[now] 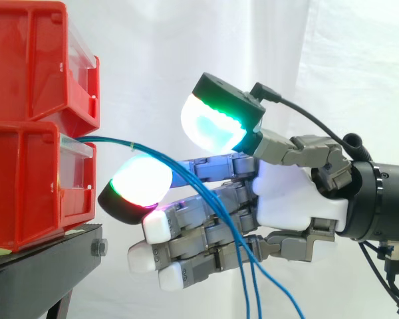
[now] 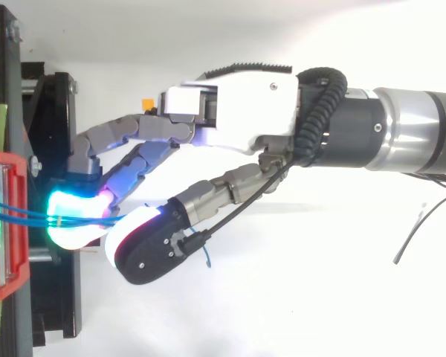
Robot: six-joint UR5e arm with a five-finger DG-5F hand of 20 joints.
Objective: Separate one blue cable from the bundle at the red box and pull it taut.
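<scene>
A bundle of thin blue cables comes out of the front of the lower red box, held together by a small tie. Past the tie the strands fan out and droop across my hand. The hand reaches level toward the box with its fingers nearly straight and one glowing fingertip just under the bundle. The thumb pad is raised above the strands, apart from them. In the top view the cables run from the box into the gap between that fingertip and the thumb. Nothing is pinched.
A second red box is stacked on the lower one; both rest on a black stand. A white curtain hangs behind. Loose dark wires lie at the right in the top view.
</scene>
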